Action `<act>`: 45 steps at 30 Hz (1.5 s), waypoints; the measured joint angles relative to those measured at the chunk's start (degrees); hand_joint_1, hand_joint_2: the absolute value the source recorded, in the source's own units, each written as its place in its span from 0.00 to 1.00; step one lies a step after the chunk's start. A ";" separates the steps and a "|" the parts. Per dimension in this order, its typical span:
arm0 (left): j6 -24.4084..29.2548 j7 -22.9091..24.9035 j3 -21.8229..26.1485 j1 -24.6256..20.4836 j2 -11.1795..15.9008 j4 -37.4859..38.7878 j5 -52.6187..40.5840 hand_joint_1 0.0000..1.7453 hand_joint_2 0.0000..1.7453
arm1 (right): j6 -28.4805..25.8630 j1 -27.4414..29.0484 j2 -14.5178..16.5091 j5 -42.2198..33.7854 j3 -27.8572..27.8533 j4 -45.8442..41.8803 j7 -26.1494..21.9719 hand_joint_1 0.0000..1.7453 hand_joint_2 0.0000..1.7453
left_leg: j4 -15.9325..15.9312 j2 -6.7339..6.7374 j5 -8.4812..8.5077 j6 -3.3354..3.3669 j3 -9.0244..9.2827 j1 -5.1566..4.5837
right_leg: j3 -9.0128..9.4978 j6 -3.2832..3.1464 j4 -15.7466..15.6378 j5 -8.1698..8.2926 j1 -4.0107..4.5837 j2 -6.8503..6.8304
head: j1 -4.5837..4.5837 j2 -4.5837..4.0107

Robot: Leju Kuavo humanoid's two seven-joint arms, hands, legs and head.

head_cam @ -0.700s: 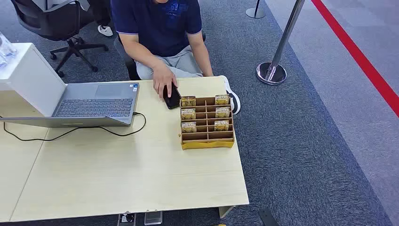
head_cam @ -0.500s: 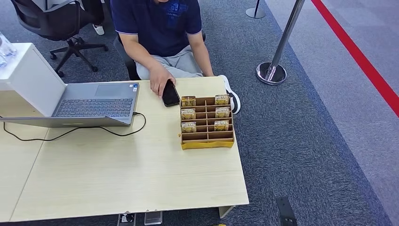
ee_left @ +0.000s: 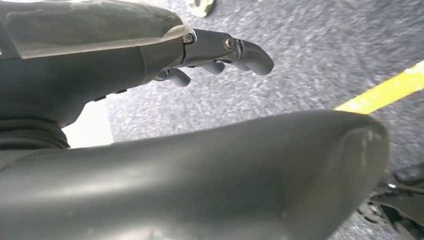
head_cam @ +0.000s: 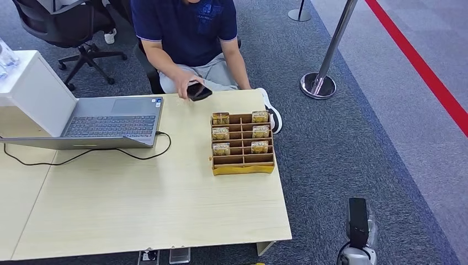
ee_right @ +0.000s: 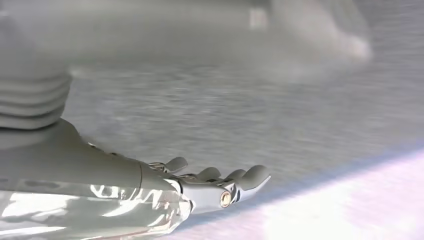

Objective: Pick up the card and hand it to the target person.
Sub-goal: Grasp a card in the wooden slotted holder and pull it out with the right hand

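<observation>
Cards wait in the rack; both hands hold nothing.
Cards [head_cam: 221, 133] sit in rack [head_cam: 243, 142] on counter [head_cam: 138, 204]; right hand [head_cam: 359, 226], left hand [ee_left: 220, 50] slack-fingered. Tight slots risk fumbling, tipping the rack.

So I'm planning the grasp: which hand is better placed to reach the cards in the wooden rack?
Probably the right hand: it shows over the carpet off the table's right end, the end where the card rack stands. The left hand hangs open over carpet, and I can't tell how far from the rack.
</observation>
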 joint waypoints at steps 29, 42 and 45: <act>3.28 -3.19 0.77 0.54 0.75 0.43 4.99 0.00 0.00 | 10.79 1.68 9.03 34.98 12.82 -46.12 0.18 1.00 1.00 | -0.01 -0.01 0.03 0.01 -0.01 0.00 | 0.00 -0.01 0.05 0.00 0.00 0.00 | 0.00 0.00; 2.26 -5.69 -1.59 -1.44 -0.41 0.43 3.78 0.00 0.00 | 13.19 -4.16 11.95 49.35 31.16 -50.54 4.43 0.54 1.00 | 0.00 0.00 0.08 0.00 0.00 0.00 | -0.01 -0.03 0.07 0.02 0.00 0.00 | -0.03 0.00; 2.26 -5.73 -1.92 -1.60 -0.52 0.43 3.78 0.00 0.00 | 11.68 -5.30 11.97 51.67 33.16 -50.37 6.29 0.72 1.00 | 0.00 0.01 0.07 0.00 -0.01 0.00 | -0.01 -0.02 0.06 0.02 0.00 0.01 | 0.12 0.00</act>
